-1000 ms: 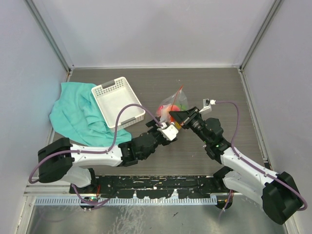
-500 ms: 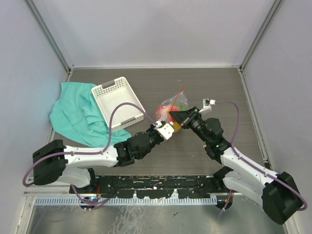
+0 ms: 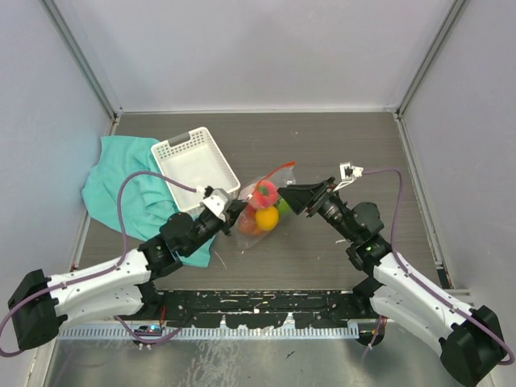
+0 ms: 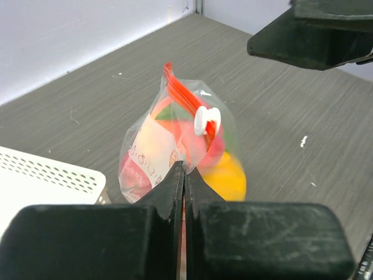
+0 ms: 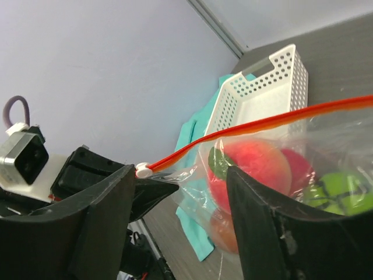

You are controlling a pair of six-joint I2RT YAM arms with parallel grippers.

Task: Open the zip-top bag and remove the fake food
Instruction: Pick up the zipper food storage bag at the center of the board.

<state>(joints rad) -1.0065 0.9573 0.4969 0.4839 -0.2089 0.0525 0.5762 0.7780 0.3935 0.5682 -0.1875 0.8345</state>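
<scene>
Currently at the opening step: left hand [image 3: 231, 211] clenched on the zip-top bag [image 4: 157, 146] edge, right hand [image 3: 297, 198] released just beside it. Bag hangs in the air between them, fake food [image 3: 266, 218] inside. Next, the right hand probably must pinch the white slider [image 4: 207, 119].

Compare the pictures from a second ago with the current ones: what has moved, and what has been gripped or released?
The left gripper closed on the zip-top bag and drew it, fake food inside, leftward and nearer the arms' bases. The right gripper, shut at the bag before, opened and let go. The white basket and green cloth stayed put.
</scene>
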